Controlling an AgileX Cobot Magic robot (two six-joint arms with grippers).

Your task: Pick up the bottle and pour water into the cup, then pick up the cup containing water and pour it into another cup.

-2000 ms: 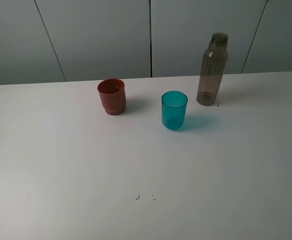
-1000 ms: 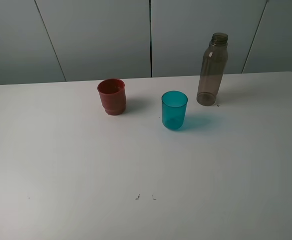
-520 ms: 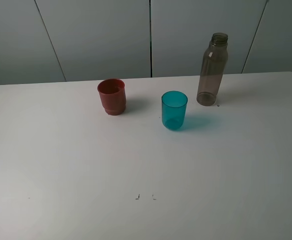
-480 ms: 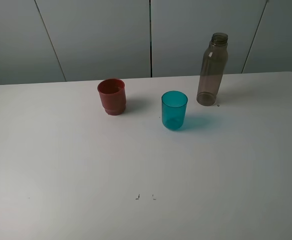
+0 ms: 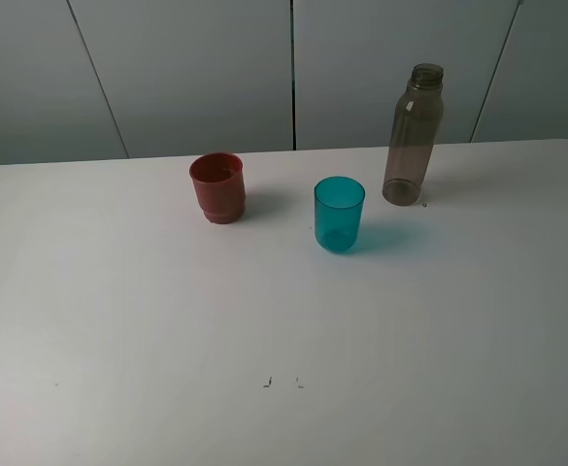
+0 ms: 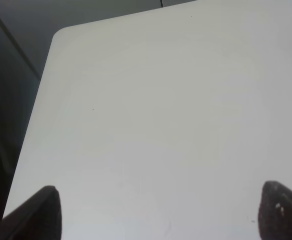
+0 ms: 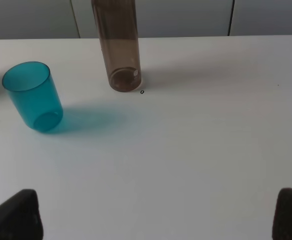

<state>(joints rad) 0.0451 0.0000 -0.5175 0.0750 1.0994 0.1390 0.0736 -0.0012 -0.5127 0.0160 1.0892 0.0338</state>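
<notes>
Bottle (image 5: pixel 414 136) tall, smoky grey-brown, translucent, uncapped

A bare test bench setting: a plain white table (image 5: pixel 284 320) set against blank grey wall panels (image 5: pixel 196 68).

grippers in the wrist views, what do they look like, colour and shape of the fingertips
Little shows. The left gripper appears as two dark, near-black fingertips with rounded ends; one carries a small pale mark. The right gripper shows the same two blunt, matte black fingertips. No arms, cables or other markings appear in any view.
</notes>
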